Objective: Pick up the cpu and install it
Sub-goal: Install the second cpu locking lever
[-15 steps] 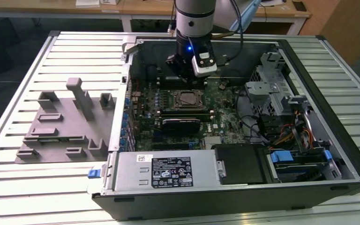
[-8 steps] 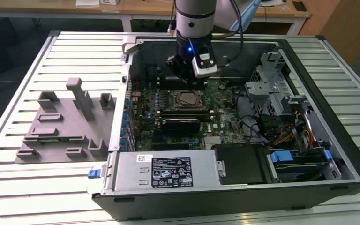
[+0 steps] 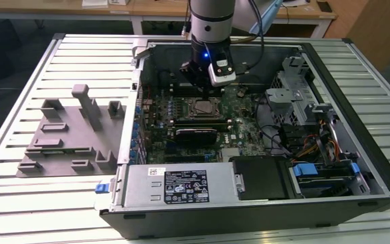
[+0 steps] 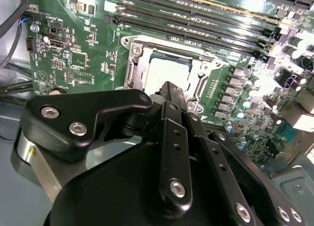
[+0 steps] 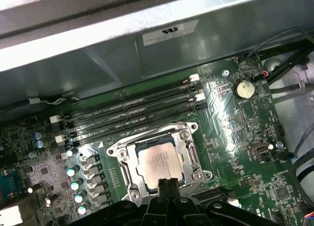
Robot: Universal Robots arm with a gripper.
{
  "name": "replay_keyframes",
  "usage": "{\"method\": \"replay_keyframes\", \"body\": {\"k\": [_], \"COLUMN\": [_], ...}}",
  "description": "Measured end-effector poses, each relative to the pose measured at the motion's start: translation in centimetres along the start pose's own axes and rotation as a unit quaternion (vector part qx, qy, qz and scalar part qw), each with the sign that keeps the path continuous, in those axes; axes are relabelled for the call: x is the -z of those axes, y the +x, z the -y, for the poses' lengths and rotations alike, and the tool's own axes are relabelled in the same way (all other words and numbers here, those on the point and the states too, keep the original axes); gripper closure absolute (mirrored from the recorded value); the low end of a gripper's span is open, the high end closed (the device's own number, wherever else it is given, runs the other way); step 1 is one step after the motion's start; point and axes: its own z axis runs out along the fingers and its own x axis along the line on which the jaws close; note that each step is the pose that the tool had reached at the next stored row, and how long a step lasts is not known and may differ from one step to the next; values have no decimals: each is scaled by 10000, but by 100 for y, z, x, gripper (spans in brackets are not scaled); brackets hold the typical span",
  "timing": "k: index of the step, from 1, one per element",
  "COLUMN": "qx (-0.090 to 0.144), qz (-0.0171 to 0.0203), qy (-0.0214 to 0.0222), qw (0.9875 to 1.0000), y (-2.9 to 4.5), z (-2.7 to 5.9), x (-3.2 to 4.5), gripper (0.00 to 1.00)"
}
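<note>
In the exterior view, the arm reaches straight down into an open computer case (image 3: 357, 152) lying on a slatted metal table (image 3: 19, 101). The gripper (image 3: 203, 90) hangs just above the socket (image 3: 203, 108) of the green motherboard (image 3: 242, 127). The cpu (image 3: 202, 107) lies flat in that socket, directly beneath the fingertips. A grey moulded fixture (image 3: 69, 134) sits on the table to the exterior view's left of the case, well apart from the gripper, and a power supply (image 3: 178, 185) fills the near edge of the case.

In the second wrist view, the black gripper (image 4: 171, 91) dominates the foreground, its two fingers (image 4: 169, 137) running side by side to a tip where they appear pressed together with nothing between them. Just past the tip the cpu (image 4: 164, 69) shows its pale metal top, seated inside the socket frame (image 4: 132, 64). Whether the tip touches the chip cannot be told. Long memory slots (image 4: 196, 19) lie beyond the socket, on the far side from the jaws.

In the first wrist view, the gripper (image 5: 168, 184) comes in with its fingertips closed on each other at the near edge of the cpu (image 5: 159, 163), which rests square and level within the socket frame (image 5: 117, 152). Four memory slots (image 5: 132, 110) run parallel beyond the chip, and a round coin battery (image 5: 244, 89) sits off to one side, well apart from the jaws.
</note>
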Motion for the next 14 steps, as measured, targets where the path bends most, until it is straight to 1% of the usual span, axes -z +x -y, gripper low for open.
{"method": "replay_keyframes", "body": {"k": [14], "qx": [0], "qz": [0], "qy": [0], "qw": [10000], "y": [-37], "z": [111], "x": [3], "gripper": [89]}}
